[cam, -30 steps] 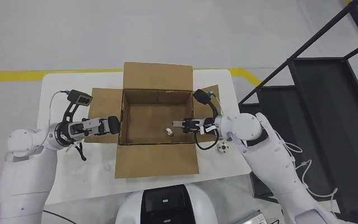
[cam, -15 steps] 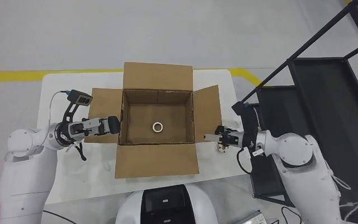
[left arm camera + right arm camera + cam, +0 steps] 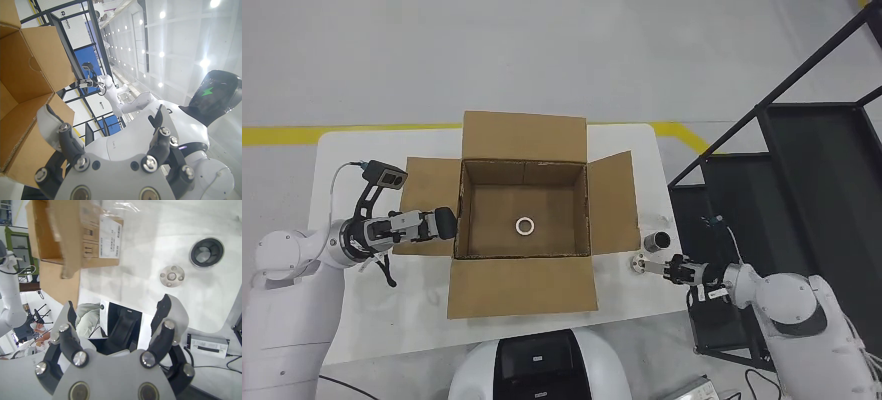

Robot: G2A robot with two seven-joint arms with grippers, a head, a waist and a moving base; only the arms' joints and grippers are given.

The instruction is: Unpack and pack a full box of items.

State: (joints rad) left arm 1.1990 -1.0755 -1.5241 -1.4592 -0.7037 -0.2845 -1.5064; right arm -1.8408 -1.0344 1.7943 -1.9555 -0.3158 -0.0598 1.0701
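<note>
Left tool [image 3: 449, 222]: fingers spread wide and holding nothing, at the outer left wall of the cardboard box [image 3: 524, 290], over its folded-out left flap.
Cardboard box: mid-surface, all four flaps open.
Ring [image 3: 526, 226]: flat on the box floor, well apart from both tools.
Metal disc [image 3: 640, 264]: on the white surface [image 3: 372, 150] right of the box, just beside the right tool's tips.
Dark cup-shaped part [image 3: 656, 240]: upright, near the disc.
Right tool [image 3: 664, 268]: wide open and empty, low over the surface's right edge.
</note>
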